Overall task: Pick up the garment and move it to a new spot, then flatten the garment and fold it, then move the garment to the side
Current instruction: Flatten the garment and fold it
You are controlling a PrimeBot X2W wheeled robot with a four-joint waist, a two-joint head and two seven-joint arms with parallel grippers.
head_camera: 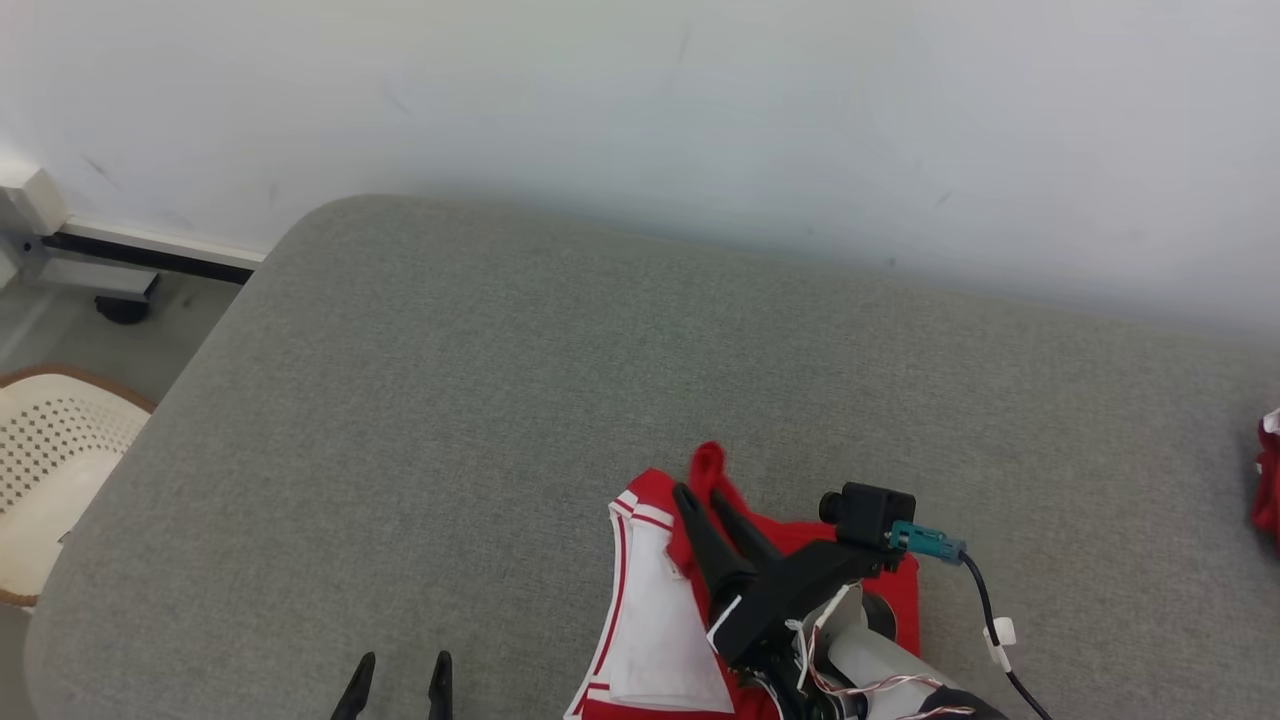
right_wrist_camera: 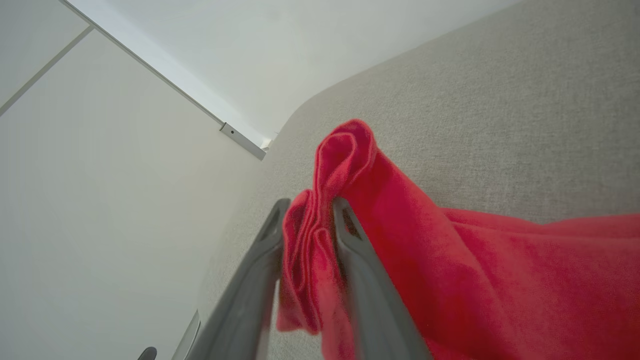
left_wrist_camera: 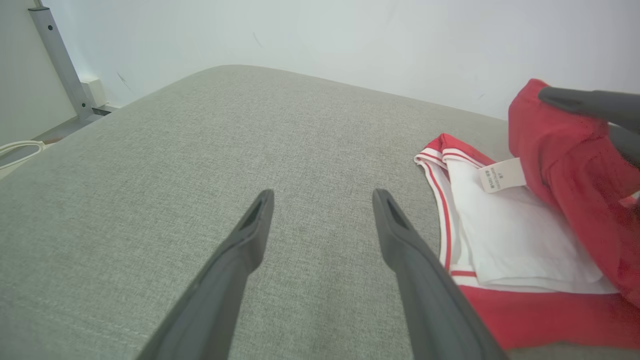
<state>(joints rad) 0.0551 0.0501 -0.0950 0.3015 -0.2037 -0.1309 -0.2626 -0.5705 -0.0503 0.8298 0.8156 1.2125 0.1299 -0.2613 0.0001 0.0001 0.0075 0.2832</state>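
The garment [head_camera: 650,620] lies at the near edge of the grey fabric-covered bench [head_camera: 480,400], toward the robot's right. It is a red piece with a white panel and red-and-white striped trim. A small white label [left_wrist_camera: 501,175] shows at the top of the white panel. Most of the garment rests on the bench. One red fold is lifted clear of the surface.

The right gripper [head_camera: 700,495] has that fold between its two fingers. In the right wrist view the bunched red cloth fills the narrow gap and presses against both fingers, so the gripper is clamped on the garment. The left gripper [head_camera: 395,685] hovers low over bare bench just beside the striped edge, its fingers spread wide and holding nothing.

The cloth looks light, thin and very soft. It droops straight down from the pinch and creases on itself, so it should drag and bunch rather than slide as one flat piece. A single pinch point will probably let the rest hang in a rope. The weight is no risk, but a shallow bite on a loose fold may slip out.

For flattening, the firmer striped hem and the corners look like the better holds, one for each gripper and well apart, so the cloth can be drawn taut. The nearest striped edge sits close to the open left gripper.
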